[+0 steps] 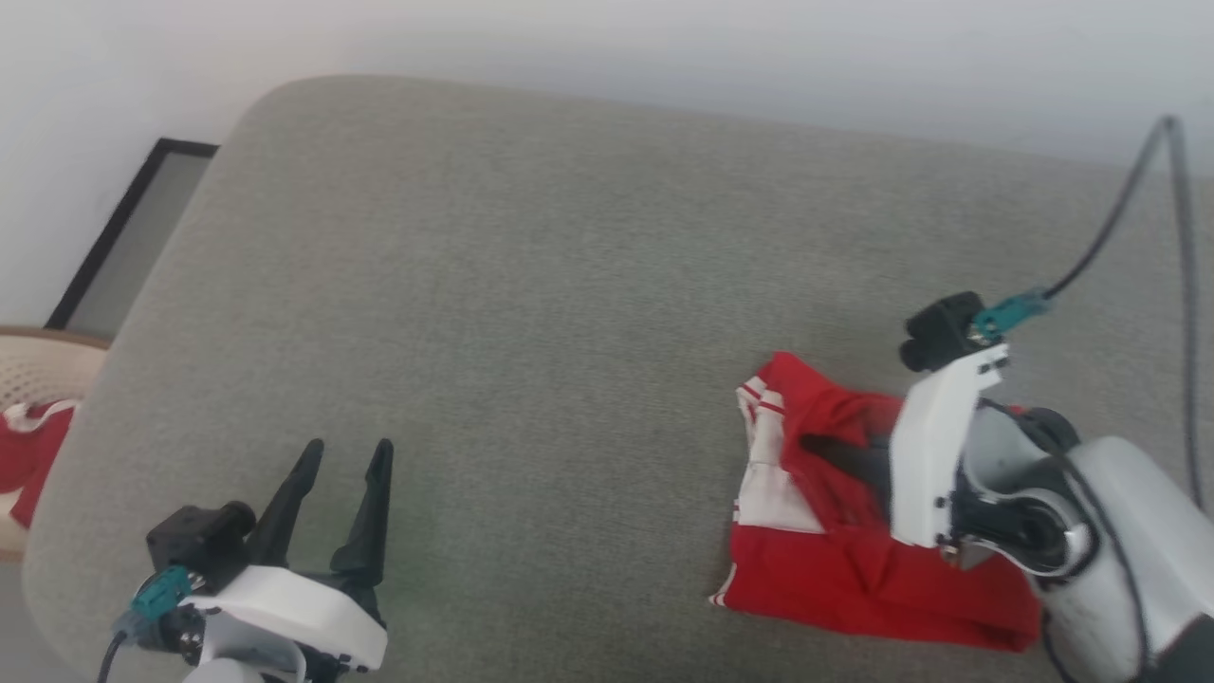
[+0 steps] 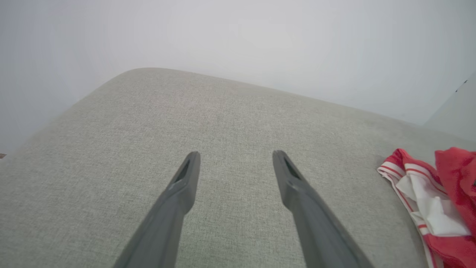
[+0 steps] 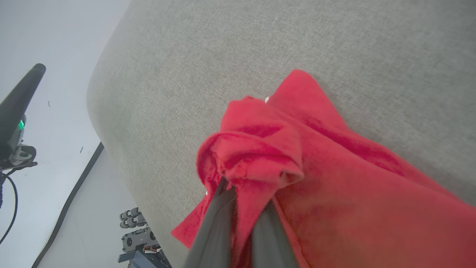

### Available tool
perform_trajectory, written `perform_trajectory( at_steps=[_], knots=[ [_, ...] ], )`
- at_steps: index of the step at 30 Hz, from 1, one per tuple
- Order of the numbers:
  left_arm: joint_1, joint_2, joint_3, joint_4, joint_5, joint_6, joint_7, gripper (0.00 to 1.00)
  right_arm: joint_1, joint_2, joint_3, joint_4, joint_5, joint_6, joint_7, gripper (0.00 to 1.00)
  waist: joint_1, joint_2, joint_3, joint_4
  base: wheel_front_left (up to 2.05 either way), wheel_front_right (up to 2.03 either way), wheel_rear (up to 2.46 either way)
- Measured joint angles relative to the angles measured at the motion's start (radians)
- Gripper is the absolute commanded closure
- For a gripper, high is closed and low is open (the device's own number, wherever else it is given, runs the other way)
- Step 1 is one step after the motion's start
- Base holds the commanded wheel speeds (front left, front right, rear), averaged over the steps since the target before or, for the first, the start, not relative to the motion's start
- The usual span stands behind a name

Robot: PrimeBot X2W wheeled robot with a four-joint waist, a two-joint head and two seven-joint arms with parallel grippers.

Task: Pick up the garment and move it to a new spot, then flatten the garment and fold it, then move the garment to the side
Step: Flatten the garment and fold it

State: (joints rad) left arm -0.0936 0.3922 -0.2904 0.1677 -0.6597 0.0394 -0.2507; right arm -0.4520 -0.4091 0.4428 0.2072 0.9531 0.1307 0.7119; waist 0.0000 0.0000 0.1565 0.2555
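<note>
The garment (image 1: 854, 560), bright red with white striped bands, lies crumpled on the right part of the grey cushion (image 1: 569, 285). My right gripper (image 1: 835, 453) reaches into it from the right. In the right wrist view the right gripper (image 3: 245, 193) is shut on a bunched fold of the red garment (image 3: 334, 178), and the cloth hides its fingertips. My left gripper (image 1: 346, 455) stands open over bare cushion at the lower left, well apart from the shirt. In the left wrist view the left gripper (image 2: 236, 156) holds nothing, and the garment (image 2: 438, 201) lies off to the right.
A beige perforated basket (image 1: 38, 365) with a small red-and-white bundle (image 1: 28, 455) stands beyond the cushion's left edge. A black skirting strip runs along the foot of the wall at the back left. Dark equipment (image 3: 137, 238) sits on the floor below the cushion's edge.
</note>
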Motion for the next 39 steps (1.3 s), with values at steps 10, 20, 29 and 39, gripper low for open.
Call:
perform_trajectory(
  at_steps=[10, 20, 29, 39],
  knots=[
    [-0.030, -0.022, -0.008, 0.033, 0.000, -0.017, -0.002, 0.00, -0.091, 0.051, 0.116, 0.145, -0.004, 0.000, -0.068, 0.13, 0.0000, 0.0000, 0.008, 0.043, 0.00, 0.00, 0.00],
    [-0.028, -0.022, 0.031, 0.047, 0.000, -0.021, -0.008, 0.00, -0.127, -0.042, 0.131, 0.046, 0.028, 0.000, -0.157, 0.00, 0.0000, 0.0000, -0.005, -0.026, 0.00, 0.00, 0.00],
    [0.008, -0.008, 0.073, 0.045, 0.002, -0.023, -0.011, 0.00, -0.034, -0.177, 0.006, -0.015, 0.002, 0.000, -0.349, 0.00, 0.0000, 0.0000, -0.036, -0.127, 0.00, 0.00, 0.00],
    [0.074, 0.014, 0.125, 0.033, 0.021, -0.026, -0.011, 0.00, 0.106, -0.229, -0.119, 0.035, -0.089, 0.000, -0.646, 0.00, 0.0000, 0.0000, -0.080, -0.232, 0.00, 0.00, 0.00]
  ],
)
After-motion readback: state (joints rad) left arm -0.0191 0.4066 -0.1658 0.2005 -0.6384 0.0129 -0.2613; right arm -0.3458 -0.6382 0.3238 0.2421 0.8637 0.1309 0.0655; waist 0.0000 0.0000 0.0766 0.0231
